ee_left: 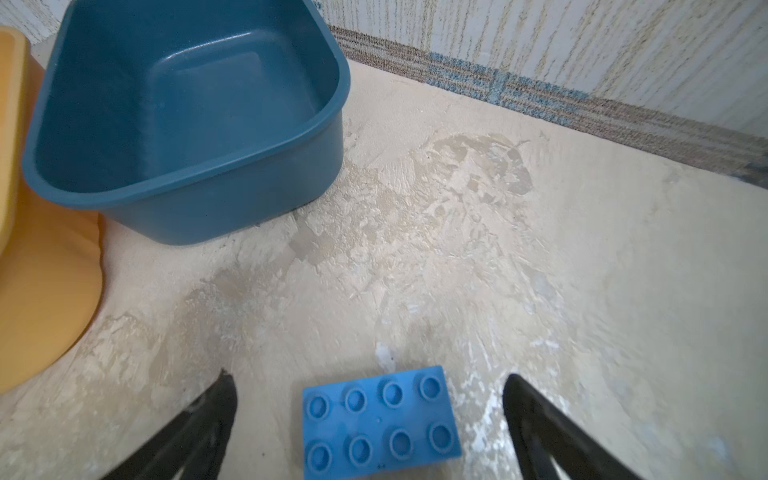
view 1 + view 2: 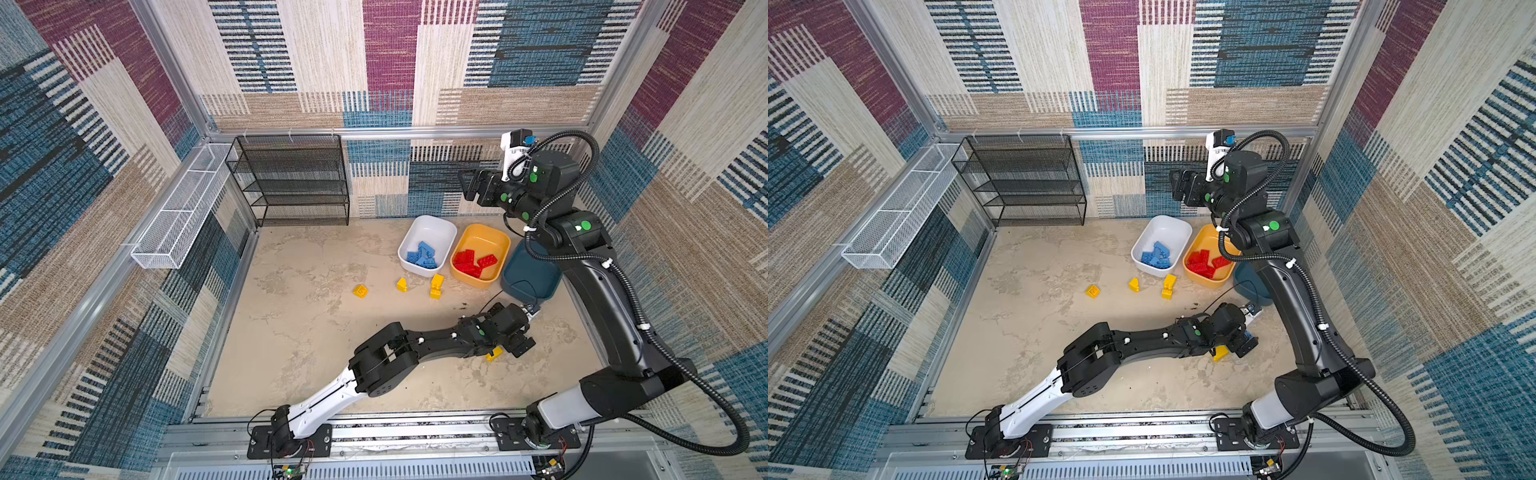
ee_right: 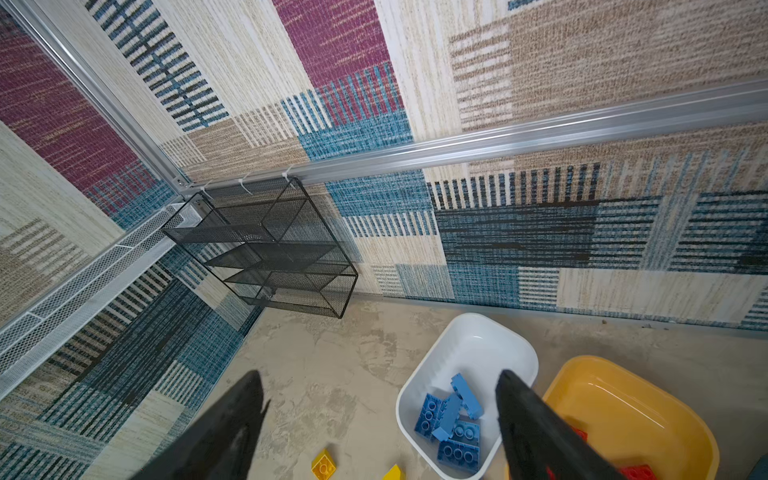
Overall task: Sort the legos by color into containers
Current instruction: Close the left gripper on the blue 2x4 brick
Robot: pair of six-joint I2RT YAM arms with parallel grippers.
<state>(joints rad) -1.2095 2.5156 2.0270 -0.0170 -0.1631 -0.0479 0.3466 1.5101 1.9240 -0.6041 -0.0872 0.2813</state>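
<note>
- The blue brick (image 1: pixel 380 419) between the fingers of the left gripper (image 1: pixel 369 376) is cut off at the picture's edge; in both top views that gripper covers almost all of it.
- A yellow brick (image 2: pixel 494 354) beside the same gripper's wrist is half hidden under the arm.
- The teal tub (image 2: pixel 530 272) ahead of the left gripper is partly covered by the right arm in both top views.
- Below the right gripper (image 3: pixel 380 374), the yellow-orange tub (image 3: pixel 623 411) runs off the frame, and a finger hides most of its red bricks (image 3: pixel 636 473).

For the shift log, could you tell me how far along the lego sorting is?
Done: blue bricks in the white tub, red bricks in the yellow-orange tub. In hand: the open left gripper straddles one blue brick on the table; the right gripper hangs open, empty. Left: that brick and the loose yellow bricks; the teal tub is empty.
</note>
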